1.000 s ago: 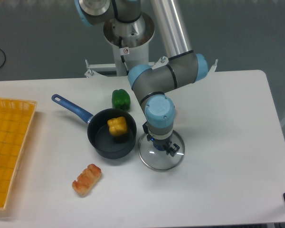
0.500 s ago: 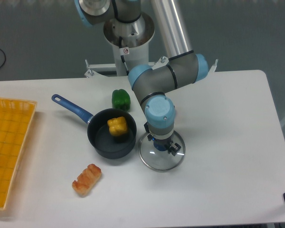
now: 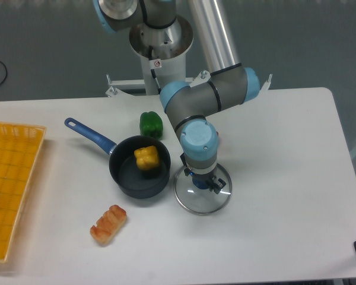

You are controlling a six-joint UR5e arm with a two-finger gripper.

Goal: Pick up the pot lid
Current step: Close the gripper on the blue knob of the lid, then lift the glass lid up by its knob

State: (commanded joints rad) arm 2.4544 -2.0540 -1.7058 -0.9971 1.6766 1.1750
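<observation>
"Start with the big stuff. What's there?"

"The table [image 3: 285, 225], then the arm [image 3: 163, 47], reaching in from the top of the view with its wrist over the middle. An orange crate [image 3: 12, 190] is at the left edge of the view, and the pan [image 3: 123, 178] sits nearer the middle."

"And the gripper [image 3: 202, 180]?"

"It points down, its two fingers set on a slant across the view, one to the upper left and one to the lower right."

"Where's the lid [image 3: 202, 202]?"

"Flat on the table under them, just beside the pan. It has slid slightly to the right in view over the last second."

"Meaning?"

"The fingers are probably nudging it as they settle, so the grasp looks near. It isn't visibly lifted."

"Smaller things?"

"Bread [image 3: 108, 224] below the pan in view, a yellow thing [image 3: 147, 158] in the pan, a green pepper [image 3: 151, 124] above it. Last, the lid's blue knob [image 3: 200, 181]."

"Is it pinched?"

"The fingers stand apart with the knob between them. Whether they press on it, I can't tell. I'd confirm that before lifting."
</observation>
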